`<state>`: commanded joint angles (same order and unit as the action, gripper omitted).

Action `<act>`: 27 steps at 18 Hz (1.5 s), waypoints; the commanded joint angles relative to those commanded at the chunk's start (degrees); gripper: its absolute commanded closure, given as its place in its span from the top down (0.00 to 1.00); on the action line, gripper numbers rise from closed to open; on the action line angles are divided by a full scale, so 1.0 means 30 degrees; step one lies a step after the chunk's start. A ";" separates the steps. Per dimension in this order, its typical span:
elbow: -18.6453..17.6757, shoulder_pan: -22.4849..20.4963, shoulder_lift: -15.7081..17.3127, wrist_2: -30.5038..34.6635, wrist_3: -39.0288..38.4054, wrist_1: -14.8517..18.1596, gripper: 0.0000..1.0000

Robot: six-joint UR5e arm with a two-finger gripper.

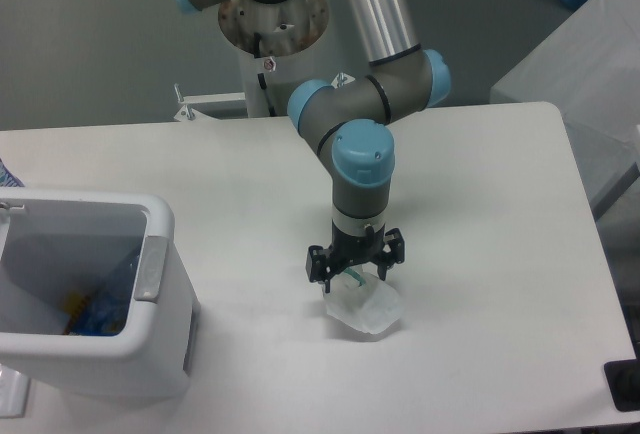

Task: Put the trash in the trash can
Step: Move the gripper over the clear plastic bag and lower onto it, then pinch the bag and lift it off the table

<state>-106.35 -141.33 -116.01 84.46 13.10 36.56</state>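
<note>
The end effector [355, 272] hangs with its fingers spread, gripping nothing, directly over the crumpled wrapper [364, 306] (green bit showing) on the worktop [480, 204]. The trash can [85, 294] stands well apart at the picture's left.

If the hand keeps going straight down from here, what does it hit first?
The crumpled clear plastic wrapper, directly under the open hand. Its fingers look to be at the wrapper's top already, though depth is hard to judge; the table lies beneath.
</note>
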 joint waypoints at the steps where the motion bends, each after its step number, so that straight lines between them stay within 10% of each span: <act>1: 0.0000 0.0000 0.0000 0.0000 0.0000 0.0000 0.76; 15: 0.0234 0.0000 0.0205 -0.0175 0.0000 -0.0088 0.10; 27: 0.3277 -0.0877 0.2779 -0.5118 -0.1253 -0.0059 0.07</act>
<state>-96.52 -143.96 -107.68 69.11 9.34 36.39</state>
